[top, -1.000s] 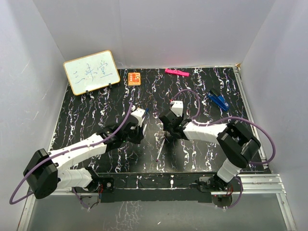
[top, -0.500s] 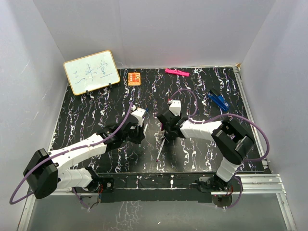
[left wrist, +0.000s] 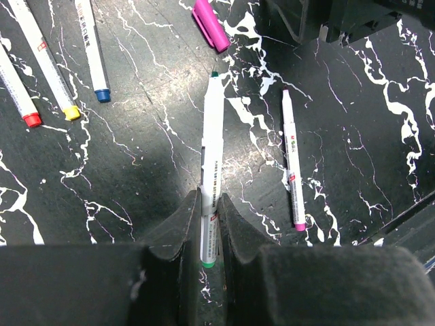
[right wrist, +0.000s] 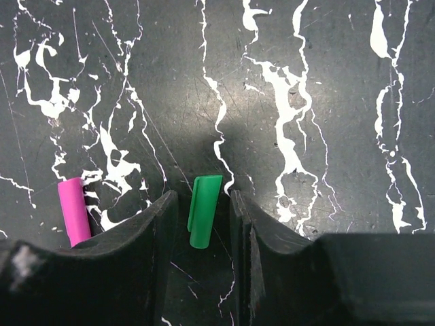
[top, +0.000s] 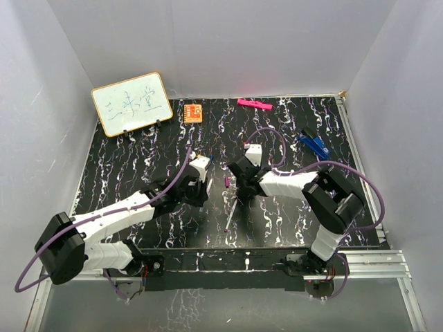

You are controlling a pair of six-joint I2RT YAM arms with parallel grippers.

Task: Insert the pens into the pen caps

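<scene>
1. The green pen (left wrist: 213,136) is held clamped in the jaws of the left gripper (left wrist: 209,204), at the lower centre of the left wrist view.
2. The green cap (right wrist: 204,217) lies between the parted jaws of the right gripper (right wrist: 202,197), with a gap on each side.
3. If the jaws are closed off-centre, the slightly tilted cap could be pushed aside or gripped askew, and alignment with the pen would be spoiled.
4. The purple pen (left wrist: 292,163) is shown clearly by the left wrist view. The green cap cannot be made out from above.

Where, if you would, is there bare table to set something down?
Bare: the left stretch between whiteboard and left arm, and the patch between pink bar and blue clips. Crowded: the centre, with pens and caps.
</scene>
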